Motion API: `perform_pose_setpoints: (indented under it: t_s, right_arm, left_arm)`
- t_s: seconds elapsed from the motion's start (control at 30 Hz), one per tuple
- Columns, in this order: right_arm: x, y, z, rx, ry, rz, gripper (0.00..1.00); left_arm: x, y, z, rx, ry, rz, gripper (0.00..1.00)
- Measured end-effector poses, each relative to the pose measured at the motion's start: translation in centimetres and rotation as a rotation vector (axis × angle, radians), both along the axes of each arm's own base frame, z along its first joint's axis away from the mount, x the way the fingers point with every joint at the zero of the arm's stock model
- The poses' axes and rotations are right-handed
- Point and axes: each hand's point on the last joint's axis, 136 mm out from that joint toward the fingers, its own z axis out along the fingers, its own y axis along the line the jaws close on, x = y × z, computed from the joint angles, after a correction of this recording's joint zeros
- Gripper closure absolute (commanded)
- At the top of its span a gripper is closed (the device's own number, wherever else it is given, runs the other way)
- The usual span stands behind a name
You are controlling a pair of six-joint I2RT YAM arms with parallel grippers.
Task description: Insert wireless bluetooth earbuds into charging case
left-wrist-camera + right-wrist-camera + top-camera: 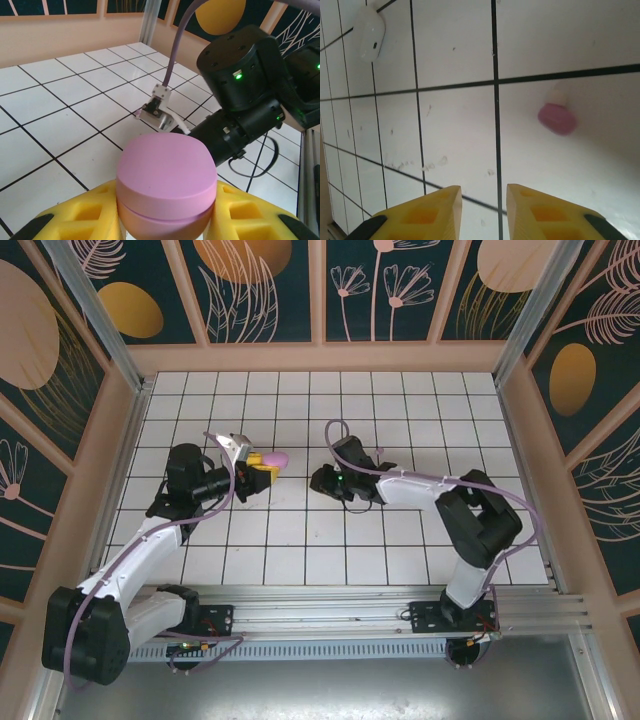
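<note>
Left wrist: end effector (168,226) clamps pink case (167,167), seemingly closed.

My left arm (130,565) and right arm (415,485) are white shells on black joints, trailing lilac cables (176,50). The right gripper (483,192) has yellow fingers (427,215) with black patches; a green light (238,76) glows on its wrist.

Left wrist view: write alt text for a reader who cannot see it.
A rounded pink charging case, closed, is clamped between the yellow fingers of the left gripper at the bottom of the frame. Behind it, the black right arm with a green light lit reaches over a white tiled floor with dark grout lines.
</note>
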Motion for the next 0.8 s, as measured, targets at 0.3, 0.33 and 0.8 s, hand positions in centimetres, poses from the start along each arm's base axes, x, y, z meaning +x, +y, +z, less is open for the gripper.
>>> perform_pose_setpoints:
  t_s: [0.3, 0.33, 0.8]
  right_arm:
    - [0.6, 0.2, -4.4, -0.011, 0.100, -0.060, 0.75]
    - [0.8, 0.2, -4.3, -0.008, 0.099, -0.063, 0.75]
    - [5.5, -1.8, -3.8, -0.021, 0.068, -0.137, 0.76]
  left_arm:
    - [-0.1, 0.2, 0.3, 0.011, -0.022, 0.011, 1.00]
    - [-0.1, 0.2, 0.2, 0.013, -0.020, 0.011, 1.00]
    - [-0.1, 0.2, -0.2, 0.025, -0.011, 0.013, 1.00]
